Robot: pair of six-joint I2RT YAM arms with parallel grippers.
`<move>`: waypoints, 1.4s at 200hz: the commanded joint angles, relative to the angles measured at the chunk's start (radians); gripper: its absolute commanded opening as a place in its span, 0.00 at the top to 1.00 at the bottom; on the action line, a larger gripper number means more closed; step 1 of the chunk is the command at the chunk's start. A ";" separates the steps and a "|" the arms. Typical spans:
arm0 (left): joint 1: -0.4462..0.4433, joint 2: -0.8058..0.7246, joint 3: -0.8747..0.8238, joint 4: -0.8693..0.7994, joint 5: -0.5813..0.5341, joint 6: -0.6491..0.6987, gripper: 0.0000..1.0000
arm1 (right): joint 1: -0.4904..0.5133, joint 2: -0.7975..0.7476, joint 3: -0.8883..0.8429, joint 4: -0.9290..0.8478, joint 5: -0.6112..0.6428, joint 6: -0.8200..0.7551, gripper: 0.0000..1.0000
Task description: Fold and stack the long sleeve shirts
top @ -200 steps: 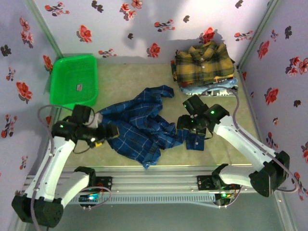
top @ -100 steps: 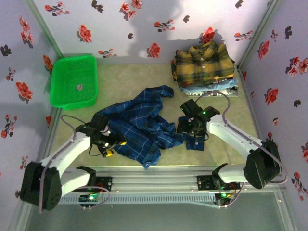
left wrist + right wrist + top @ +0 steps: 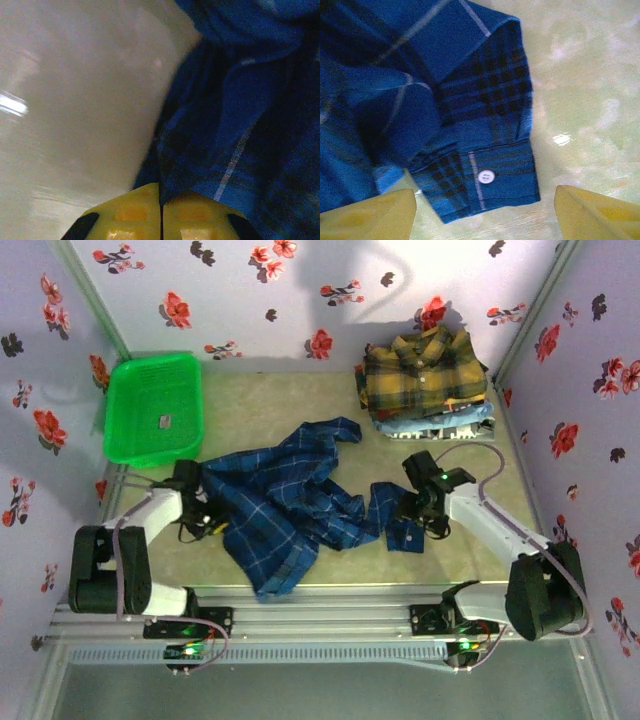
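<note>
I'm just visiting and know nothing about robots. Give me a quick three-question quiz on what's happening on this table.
1. True or false: the yellow plaid shirt tops the pile at the back right.
2. The left jaws are shut on: A) the green basket, B) the blue plaid shirt, C) nothing.
3. Fill in: the right jaws stand ___ above the cuff with the white button.
Key: 1 true; 2 B; 3 open.

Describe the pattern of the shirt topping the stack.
Mustard-yellow and dark plaid; the shirt shows best in the top external view.
</note>
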 commanded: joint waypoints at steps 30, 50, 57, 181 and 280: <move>0.153 -0.070 0.181 -0.200 -0.115 0.226 0.93 | -0.005 0.098 -0.095 0.092 0.050 0.064 0.28; 0.177 -0.071 0.210 -0.229 -0.129 0.241 0.92 | -0.005 0.165 -0.090 0.134 0.079 0.092 0.34; 0.188 -0.069 0.214 -0.232 -0.129 0.243 0.92 | -0.007 0.189 -0.084 0.140 0.100 0.102 0.40; 0.234 0.027 0.336 -0.226 -0.182 0.237 0.92 | -0.401 -0.508 -0.010 -0.297 0.469 0.174 1.00; 0.195 -0.285 0.361 -0.665 -0.054 0.195 0.11 | -0.285 -0.171 -0.078 -0.016 -0.059 0.085 0.26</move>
